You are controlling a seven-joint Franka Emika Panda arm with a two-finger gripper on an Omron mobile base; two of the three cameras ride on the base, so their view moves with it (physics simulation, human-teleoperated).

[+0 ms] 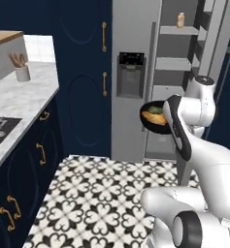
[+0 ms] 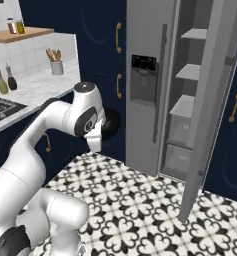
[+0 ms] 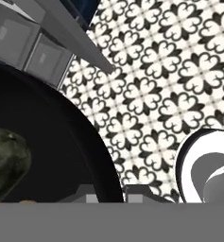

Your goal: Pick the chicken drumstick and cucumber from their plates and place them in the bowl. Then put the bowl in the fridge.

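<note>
The black bowl (image 1: 146, 122) hangs in the air in front of the fridge (image 1: 133, 72), held by its rim. Inside it lie the golden-brown chicken drumstick (image 1: 153, 117) and the dark green cucumber (image 1: 156, 110). In the hand view my gripper (image 3: 111, 196) is shut on the bowl (image 3: 52, 137), one fingertip (image 3: 85, 196) inside the rim and the other outside, with the cucumber (image 3: 4, 163) at the left. From the right base view only a dark edge of the bowl (image 2: 111, 124) shows behind my hand. The fridge's right side stands open, showing grey shelves (image 1: 173, 63). The plates are out of view.
Navy cabinets (image 1: 82, 72) with gold handles flank the fridge. The marble counter (image 1: 19, 92) at left carries a utensil cup (image 1: 22, 72) and a stove (image 1: 0, 127). The open fridge door (image 2: 212, 105) juts out at right. A bottle (image 1: 180, 20) stands on the top shelf. Patterned floor (image 1: 106, 193) lies below.
</note>
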